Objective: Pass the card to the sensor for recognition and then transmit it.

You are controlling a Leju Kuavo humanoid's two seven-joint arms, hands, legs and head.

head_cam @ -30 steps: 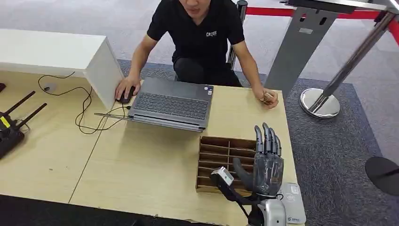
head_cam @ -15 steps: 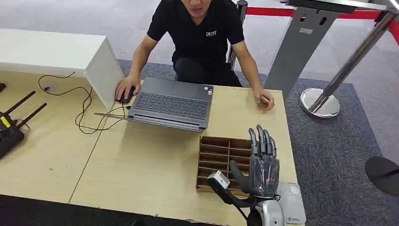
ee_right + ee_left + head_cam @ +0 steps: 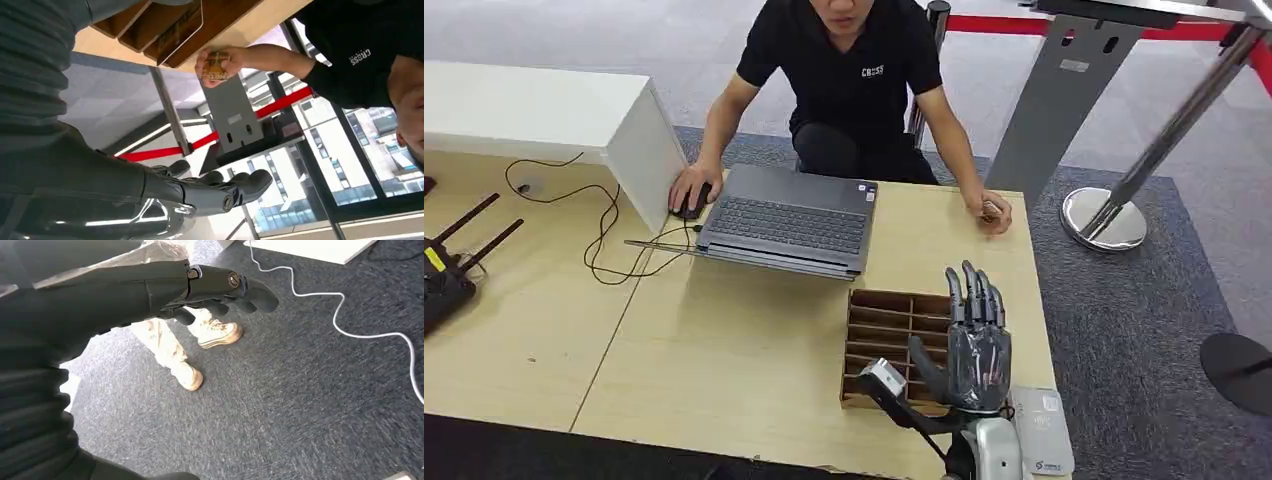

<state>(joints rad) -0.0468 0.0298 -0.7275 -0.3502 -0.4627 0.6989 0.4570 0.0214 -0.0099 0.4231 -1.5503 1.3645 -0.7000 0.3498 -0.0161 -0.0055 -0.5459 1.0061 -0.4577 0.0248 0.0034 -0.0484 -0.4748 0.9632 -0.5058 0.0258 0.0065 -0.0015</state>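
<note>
While right hand (image 3: 972, 345) hovers, fingers (image 3: 969, 290) spread — over divider box (image 3: 879, 325), table edge (image 3: 1036, 300) beside

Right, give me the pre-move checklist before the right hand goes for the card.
1. Right hand free: ok, fingers straight and apart, holding nothing, above the slotted wooden box.
2. Card located: ok, it sits in the person's hand at the table's far edge.
3. Card offered within reach: not ok, that hand rests on the table beyond the box.
4. Sensor unobstructed: ok, the white reader lies bare beside the wrist.
5. Left hand out of the way: ok, hanging over the carpet, holding nothing.
6. Cards in the box: cannot tell.
</note>
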